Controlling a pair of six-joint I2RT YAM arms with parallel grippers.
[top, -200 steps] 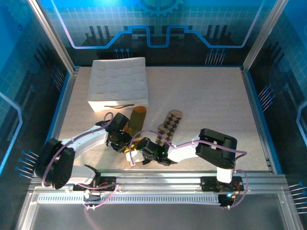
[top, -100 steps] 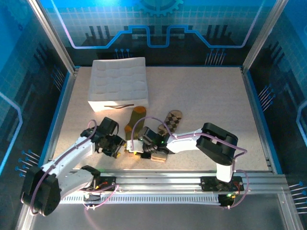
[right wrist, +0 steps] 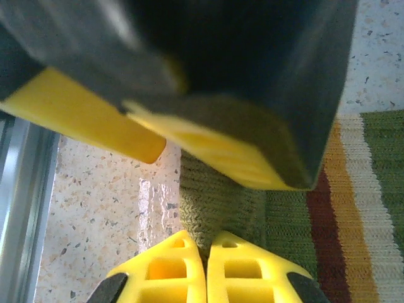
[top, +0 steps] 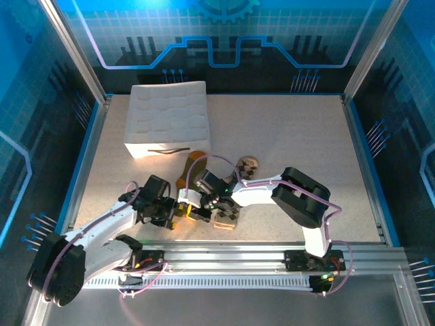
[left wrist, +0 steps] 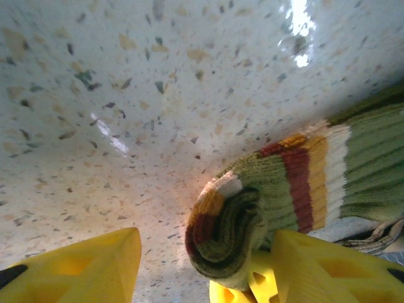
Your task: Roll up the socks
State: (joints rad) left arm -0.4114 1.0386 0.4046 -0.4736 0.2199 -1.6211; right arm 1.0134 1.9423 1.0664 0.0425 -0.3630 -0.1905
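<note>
A white quilted fabric tray sits in the upper left of the beige speckled tabletop, with a silver aluminium rail along the bottom edge

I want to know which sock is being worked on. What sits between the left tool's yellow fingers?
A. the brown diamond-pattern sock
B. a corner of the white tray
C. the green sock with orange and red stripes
C: in the left wrist view, the folded cuff of the green striped sock lies between the spread fingers of the left tool, against one of them.
</note>
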